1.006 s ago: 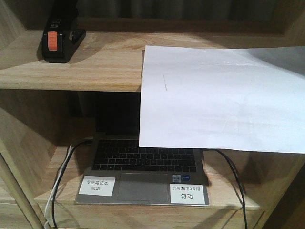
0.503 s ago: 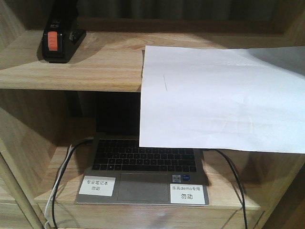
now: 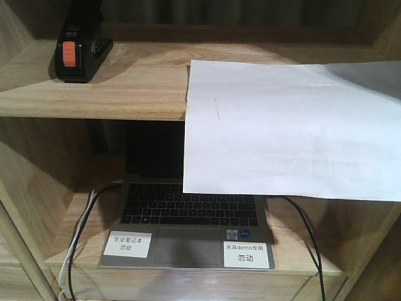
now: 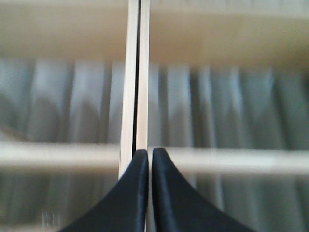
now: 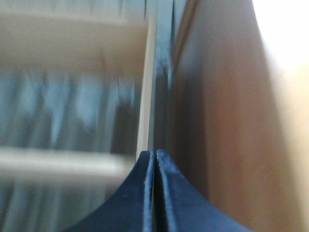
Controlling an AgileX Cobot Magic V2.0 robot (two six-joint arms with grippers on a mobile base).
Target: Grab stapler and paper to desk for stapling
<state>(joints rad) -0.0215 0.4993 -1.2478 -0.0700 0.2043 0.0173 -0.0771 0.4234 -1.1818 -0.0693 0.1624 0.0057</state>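
Stapler (image 3: 75, 53) and paper (image 3: 288, 128) on the upper shelf board (image 3: 125, 88), both grippers pinched together and empty.

Front view: stapler at the board's far left, orange-red patch up, pale lettering above the patch too blurred to read; paper well apart to the right, front part hanging over the board's edge and hiding part of the laptop (image 3: 188, 219) below; on the palm rest, left label (image 3: 128, 243) reading "专业笔记本 勿动", right label (image 3: 246, 254) reading "乐高demo专用 勿动". Left wrist view: left gripper (image 4: 150, 159) pointing at a pale shelf upright (image 4: 130, 72), black fingertips closed to a hairline slit, holding nothing. Right wrist view: right gripper (image 5: 154, 157) closed tip to tip, aimed between a pale post (image 5: 146, 96) and a brown wooden panel (image 5: 227, 121).
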